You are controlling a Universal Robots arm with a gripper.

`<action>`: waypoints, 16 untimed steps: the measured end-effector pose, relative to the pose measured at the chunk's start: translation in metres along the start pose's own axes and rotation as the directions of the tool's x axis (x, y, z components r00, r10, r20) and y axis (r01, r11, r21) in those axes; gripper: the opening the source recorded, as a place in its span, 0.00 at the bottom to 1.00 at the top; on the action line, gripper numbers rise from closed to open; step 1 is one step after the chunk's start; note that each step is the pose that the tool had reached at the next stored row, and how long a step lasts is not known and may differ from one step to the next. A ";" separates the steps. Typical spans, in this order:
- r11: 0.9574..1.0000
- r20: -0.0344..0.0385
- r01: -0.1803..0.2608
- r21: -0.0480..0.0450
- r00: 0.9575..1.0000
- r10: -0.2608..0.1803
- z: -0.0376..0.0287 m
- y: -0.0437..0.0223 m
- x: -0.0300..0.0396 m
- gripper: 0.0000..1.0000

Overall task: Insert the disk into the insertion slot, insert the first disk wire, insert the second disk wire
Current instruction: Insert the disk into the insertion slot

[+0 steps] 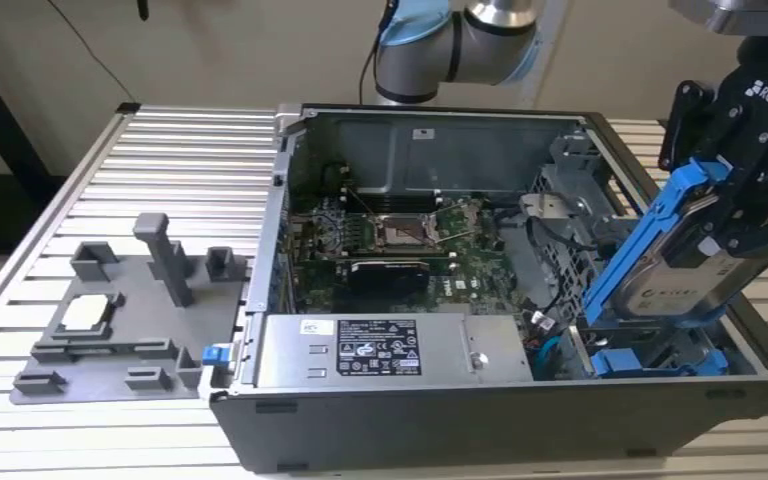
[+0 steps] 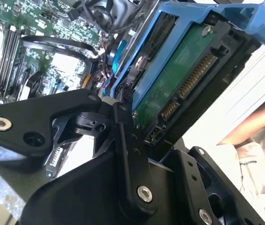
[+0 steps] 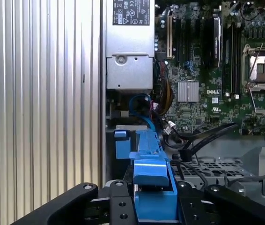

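Observation:
The disk point(image 1: 688, 268), a silver drive with a white label in a bright blue carrier frame, hangs tilted over the exterior view's right end of the open computer case. My gripper point(image 1: 728, 215) is shut on its upper part. Its lower end dips toward the insertion slot point(image 1: 664, 338) in the grey drive cage; whether it touches the cage I cannot tell. In the second wrist view the disk's green circuit board and connectors point(image 2: 181, 79) face the camera. In the first wrist view the blue carrier point(image 3: 151, 176) sits between the black fingers point(image 3: 116, 204). A blue cable point(image 3: 139, 108) lies loose beside the cage.
Another blue-fronted carrier point(image 1: 624, 362) sits low in the cage. The silver power-supply box point(image 1: 384, 350) and the motherboard point(image 1: 398, 235) fill the case. A grey fixture point(image 1: 124, 315) lies on the slatted table point(image 1: 171, 150). A person's arm point(image 2: 259, 123) is beyond the case.

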State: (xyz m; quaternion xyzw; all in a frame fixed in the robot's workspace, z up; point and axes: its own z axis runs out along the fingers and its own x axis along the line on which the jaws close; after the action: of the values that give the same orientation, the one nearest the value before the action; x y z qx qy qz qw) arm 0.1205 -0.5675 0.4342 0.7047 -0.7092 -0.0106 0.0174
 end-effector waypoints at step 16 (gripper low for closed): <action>1.000 0.002 0.002 0.000 1.000 -0.002 0.0174 -0.0040 0.0035 0.33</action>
State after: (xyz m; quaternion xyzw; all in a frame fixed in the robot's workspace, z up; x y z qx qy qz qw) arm 0.1237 -0.5712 0.4166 0.7053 -0.7086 -0.0114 0.0167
